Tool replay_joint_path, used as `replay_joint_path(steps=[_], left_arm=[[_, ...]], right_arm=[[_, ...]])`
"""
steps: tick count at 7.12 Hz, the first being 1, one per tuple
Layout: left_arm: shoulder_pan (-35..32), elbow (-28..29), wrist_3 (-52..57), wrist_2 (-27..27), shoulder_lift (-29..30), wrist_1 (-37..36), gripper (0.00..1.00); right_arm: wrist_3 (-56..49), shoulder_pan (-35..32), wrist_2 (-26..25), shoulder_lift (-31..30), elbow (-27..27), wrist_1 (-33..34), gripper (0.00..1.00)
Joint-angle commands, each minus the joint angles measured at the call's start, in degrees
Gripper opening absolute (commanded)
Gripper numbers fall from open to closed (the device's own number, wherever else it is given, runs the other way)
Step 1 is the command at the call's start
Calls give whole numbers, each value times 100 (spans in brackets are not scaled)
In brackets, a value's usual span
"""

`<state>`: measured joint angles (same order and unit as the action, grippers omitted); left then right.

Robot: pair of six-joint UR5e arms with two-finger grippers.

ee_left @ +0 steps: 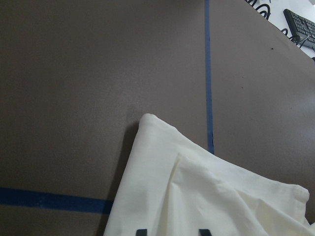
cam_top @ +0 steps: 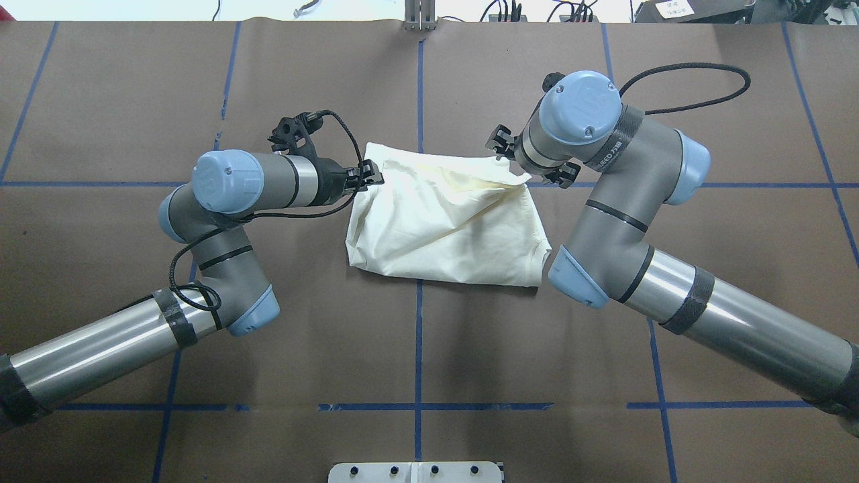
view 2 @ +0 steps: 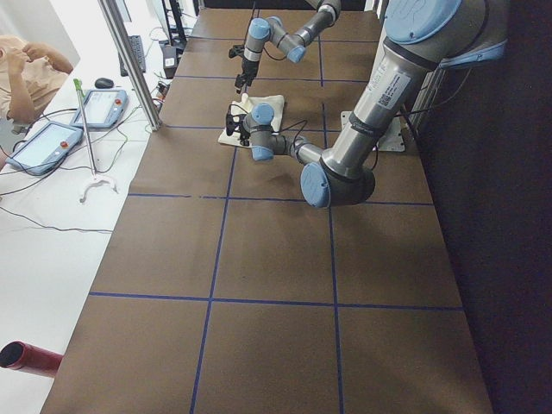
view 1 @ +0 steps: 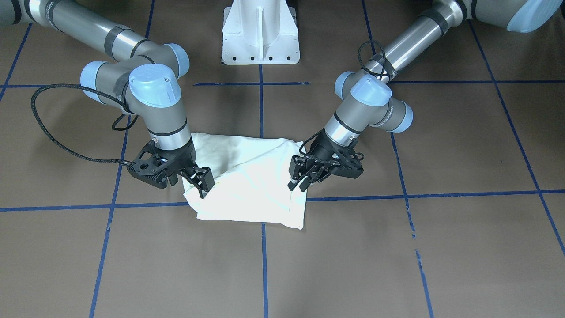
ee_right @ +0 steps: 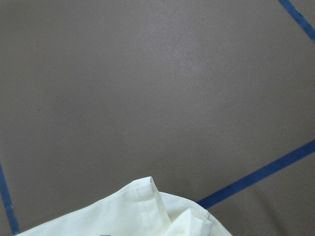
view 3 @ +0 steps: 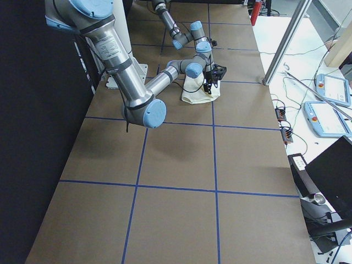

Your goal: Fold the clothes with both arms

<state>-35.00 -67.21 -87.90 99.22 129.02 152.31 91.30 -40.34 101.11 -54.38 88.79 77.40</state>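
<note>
A cream cloth (cam_top: pixel 443 225) lies folded in a rough rectangle at the table's middle. It also shows in the front view (view 1: pixel 256 185). My left gripper (cam_top: pixel 368 177) sits low at the cloth's far left edge; in the front view it is on the right (view 1: pixel 299 180). Its fingertips (ee_left: pixel 141 231) stand apart with cloth (ee_left: pixel 206 196) between them. My right gripper (view 1: pixel 201 182) sits at the cloth's far right corner, fingers apart over the edge; the wrist hides most of it in the overhead view (cam_top: pixel 510 155). The right wrist view shows a cloth corner (ee_right: pixel 147 206).
Brown table covering with blue tape grid lines (cam_top: pixel 419 335). The white pedestal base (view 1: pixel 260 35) stands behind the cloth on the robot's side. A black cable (cam_top: pixel 684 87) loops off the right wrist. An operator and tablets (view 2: pixel 52 147) are beyond the table's far edge.
</note>
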Motion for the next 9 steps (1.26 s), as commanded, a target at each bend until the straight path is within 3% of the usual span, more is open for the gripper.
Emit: replay_joint_path(steps=[1, 6, 7, 9], left_arm=[[11, 59, -8, 18, 79, 1, 38], [90, 251, -17, 27, 228, 1, 28], [90, 261, -52, 36, 281, 9, 0], [-67, 191, -43, 36, 326, 9, 0]], right_arm=[[19, -62, 75, -12, 86, 3, 96], [37, -106, 84, -47, 148, 12, 96], [54, -106, 84, -47, 148, 12, 96], [45, -106, 84, -56, 148, 12, 96]])
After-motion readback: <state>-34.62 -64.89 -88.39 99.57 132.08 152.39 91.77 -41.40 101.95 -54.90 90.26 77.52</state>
